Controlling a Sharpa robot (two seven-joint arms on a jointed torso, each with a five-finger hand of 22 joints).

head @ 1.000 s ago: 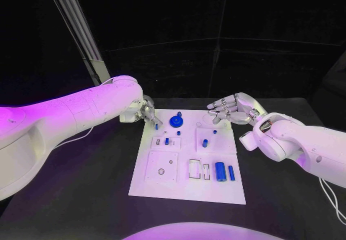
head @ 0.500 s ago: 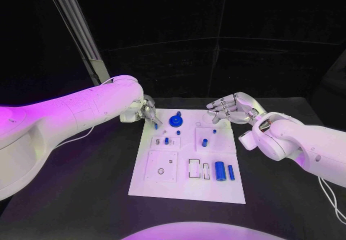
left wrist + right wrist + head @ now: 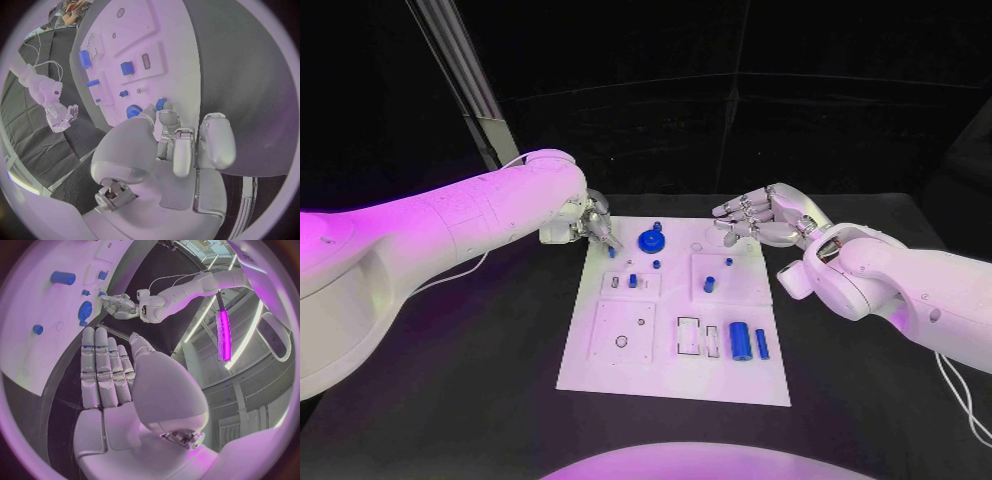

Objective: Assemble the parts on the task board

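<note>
I have my left hand [image 3: 593, 226] pinching a small blue peg [image 3: 612, 251] at the white task board's [image 3: 668, 375] far corner, right hand [image 3: 759, 220] empty, fingers straight; next, I judge, seat it squarely.

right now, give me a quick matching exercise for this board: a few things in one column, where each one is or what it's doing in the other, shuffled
Things:
1. left hand
2. right hand
3. round blue gear
4. two blue cylinders lying flat

Places or states:
A. side by side at the near right of the task board
B. fingers straight, holding nothing, at the board's far right corner
C. fingertips pinching a small blue part at the board's far left edge
D. at the board's far end, between the two hands

Pairs: 1-C, 2-B, 3-D, 4-A
</note>
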